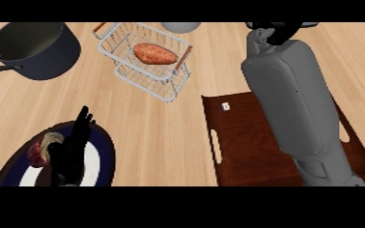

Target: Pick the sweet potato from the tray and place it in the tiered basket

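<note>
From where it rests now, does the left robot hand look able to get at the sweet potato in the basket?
Probably yes. The left robot hand rests open over the plate. Bare counter lies between it and the tiered basket, whose top is open above the sweet potato.

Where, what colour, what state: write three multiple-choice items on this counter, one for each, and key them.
1. Where is the sweet potato?
A. in a sink
B. in the tiered basket
C. on a stove

2. What colour is the tray?
A. brown
B. white
C. green

3. How is the left hand?
A. curled round the sweet potato
B. open, fingers straight
C. shut, holding nothing

Key: 1 B, it lies inside the basket's upper wire tier. 2 A, the tray's bare floor is reddish brown. 3 B, its fingers point straight up, holding nothing.
</note>
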